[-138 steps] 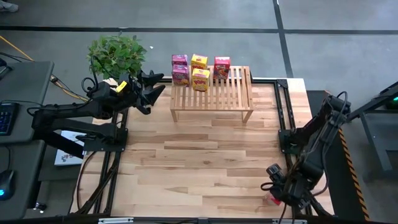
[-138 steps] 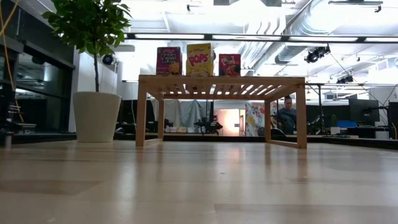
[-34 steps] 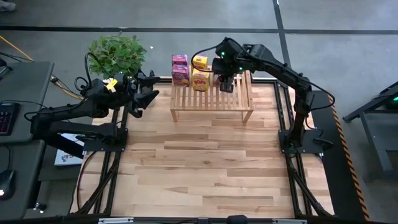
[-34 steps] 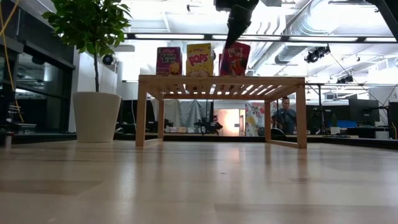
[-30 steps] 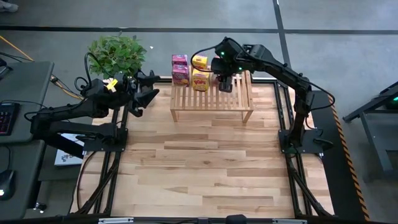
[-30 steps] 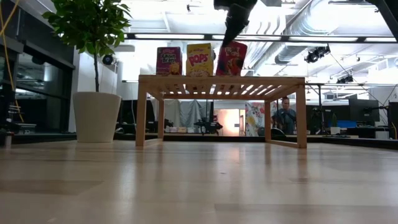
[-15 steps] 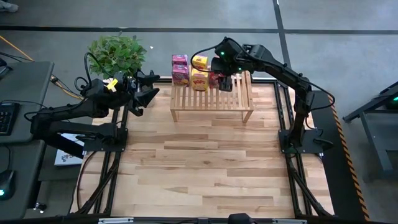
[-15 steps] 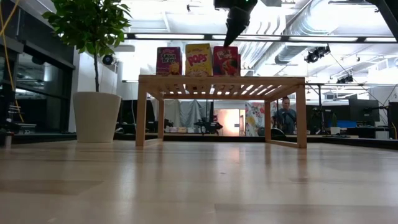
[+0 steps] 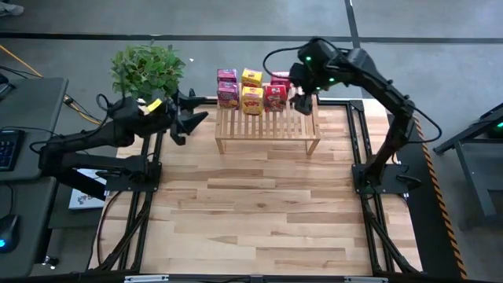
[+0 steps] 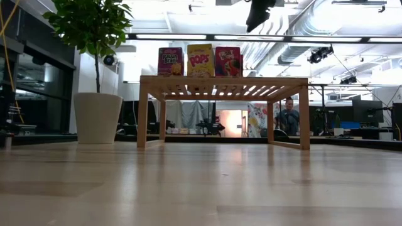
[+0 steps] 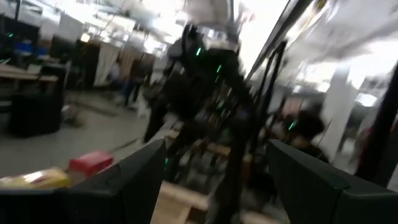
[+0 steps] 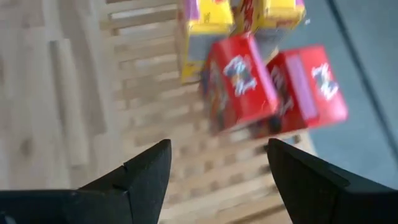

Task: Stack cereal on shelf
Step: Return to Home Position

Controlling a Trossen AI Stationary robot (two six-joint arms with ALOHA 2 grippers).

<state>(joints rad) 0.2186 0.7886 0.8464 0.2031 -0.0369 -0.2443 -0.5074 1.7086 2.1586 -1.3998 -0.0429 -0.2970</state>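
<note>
The slatted wood shelf [image 9: 292, 124] stands at the table's far middle. Six small cereal boxes stand upright on its far left part: two pink [image 9: 228, 86], two yellow [image 9: 252, 100] and two red [image 9: 273, 96]. In the low view the front row shows pink [image 10: 170, 61], yellow [image 10: 200, 60] and red [image 10: 227, 61]. My right gripper [image 9: 302, 97] hangs open and empty above the shelf, just right of the red boxes [image 12: 239, 84]. My left gripper [image 9: 200, 108] is open and empty left of the shelf, off the table's far left corner.
A potted plant [image 9: 147, 68] stands behind my left arm, on the table's far left corner. The shelf's right half [image 9: 305, 118] is bare slats. The wooden tabletop [image 9: 251, 204] stretches in front of the shelf. A person sits far off in the room [image 10: 289, 116].
My right gripper carried a tilted red box toward the table's left, stood it upright beside the front yellow box, let go, then rose and drew back toward the right. The red box now stands free on the shelf.
</note>
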